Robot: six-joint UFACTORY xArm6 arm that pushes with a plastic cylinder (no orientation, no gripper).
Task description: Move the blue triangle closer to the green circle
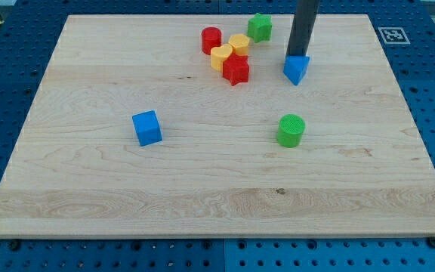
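Observation:
The blue triangle (297,70) lies on the wooden board (89,189) towards the view's top right. The green circle (291,130) stands below it, about a block's width of bare wood between them. My tip (297,57) comes down from the view's top and rests against the triangle's upper edge, just above it. The rod's shaft hides a strip of board behind it.
A cluster sits at the top centre: a red cylinder (211,39), two yellow blocks (221,56) (239,43), a red star (236,70) and a green star (260,27). A blue cube (147,128) stands alone at the left of centre. Blue pegboard surrounds the board.

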